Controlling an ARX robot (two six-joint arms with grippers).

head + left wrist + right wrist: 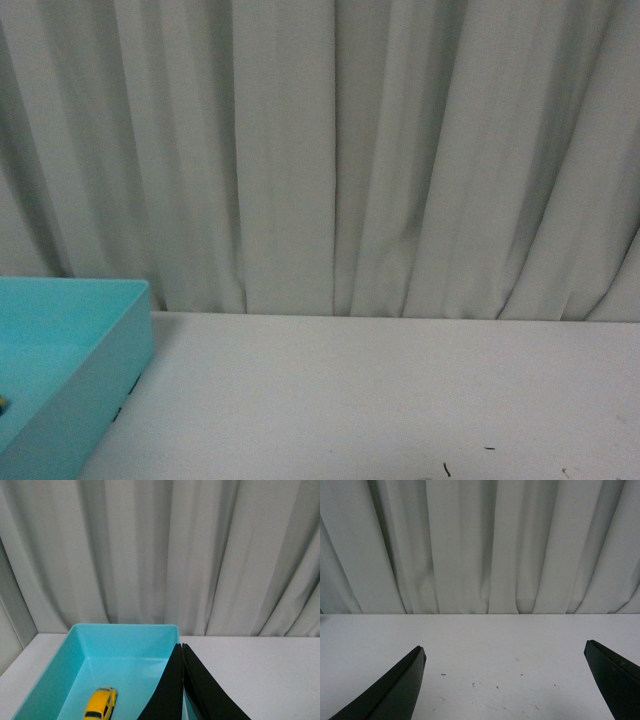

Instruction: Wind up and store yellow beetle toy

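The yellow beetle toy [101, 704] lies on the floor of a turquoise bin [125, 632] in the left wrist view. My left gripper [181, 646] is shut with nothing in it, its black fingers pressed together above the bin's right wall, apart from the toy. In the front view the same bin [95, 350] stands at the lower left, with a speck of yellow [4, 405] at the frame's edge inside it. My right gripper [505, 647] is open wide over bare white table [485, 645], holding nothing. Neither arm shows in the front view.
A pale pleated curtain [330, 150] hangs behind the table along its far edge. The white tabletop [400, 400] stretches to the right of the bin, with a few small dark specks [473, 684] on it.
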